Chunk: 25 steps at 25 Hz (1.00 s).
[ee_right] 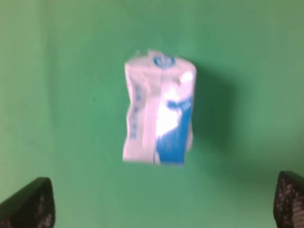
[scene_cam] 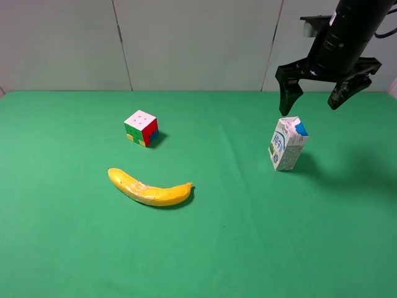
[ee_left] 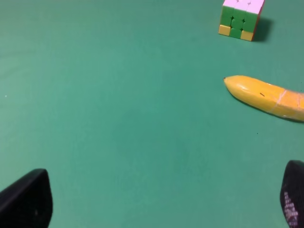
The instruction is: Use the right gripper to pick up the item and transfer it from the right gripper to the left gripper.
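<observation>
The item, a small white milk carton (scene_cam: 287,144) with blue print, stands upright on the green table at the right. My right gripper (scene_cam: 313,102) hangs open above and slightly behind it, fingers spread wide, touching nothing. In the right wrist view the carton (ee_right: 159,111) appears blurred between and beyond the two black fingertips (ee_right: 28,204). The left arm is out of the exterior high view; its wrist view shows the left gripper (ee_left: 164,202) open, with only its black fingertips (ee_left: 26,199) at the frame's corners and bare table between them.
A multicoloured puzzle cube (scene_cam: 141,128) sits at the back left, also in the left wrist view as the cube (ee_left: 241,18). A yellow banana (scene_cam: 150,189) lies in the middle left, its tip seen as the banana (ee_left: 266,97). A grey wall (scene_cam: 198,43) backs the green table (scene_cam: 217,248).
</observation>
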### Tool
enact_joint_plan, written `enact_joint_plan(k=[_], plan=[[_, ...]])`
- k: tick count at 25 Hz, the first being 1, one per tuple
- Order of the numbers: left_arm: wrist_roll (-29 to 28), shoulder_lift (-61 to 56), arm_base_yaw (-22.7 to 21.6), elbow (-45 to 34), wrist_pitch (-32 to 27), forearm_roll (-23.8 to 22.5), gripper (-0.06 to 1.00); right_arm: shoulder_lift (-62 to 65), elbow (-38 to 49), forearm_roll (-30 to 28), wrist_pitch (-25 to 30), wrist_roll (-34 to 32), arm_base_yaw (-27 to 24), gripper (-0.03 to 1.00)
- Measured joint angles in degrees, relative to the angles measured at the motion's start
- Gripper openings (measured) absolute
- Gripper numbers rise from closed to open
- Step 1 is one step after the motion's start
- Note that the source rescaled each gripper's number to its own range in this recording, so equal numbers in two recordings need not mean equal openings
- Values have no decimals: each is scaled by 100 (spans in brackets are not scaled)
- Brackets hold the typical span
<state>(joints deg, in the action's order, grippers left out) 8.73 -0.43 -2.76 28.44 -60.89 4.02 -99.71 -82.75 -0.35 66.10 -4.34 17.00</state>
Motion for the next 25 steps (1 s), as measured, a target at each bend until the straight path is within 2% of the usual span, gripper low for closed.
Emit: enact_joint_plan(k=[14, 25], plan=[[0, 0, 0, 0, 0, 0, 91, -949, -1, 35, -353, 152, 0, 100], [0, 0, 0, 0, 0, 0, 91, -1187, 230, 35, -788, 172, 0, 100]])
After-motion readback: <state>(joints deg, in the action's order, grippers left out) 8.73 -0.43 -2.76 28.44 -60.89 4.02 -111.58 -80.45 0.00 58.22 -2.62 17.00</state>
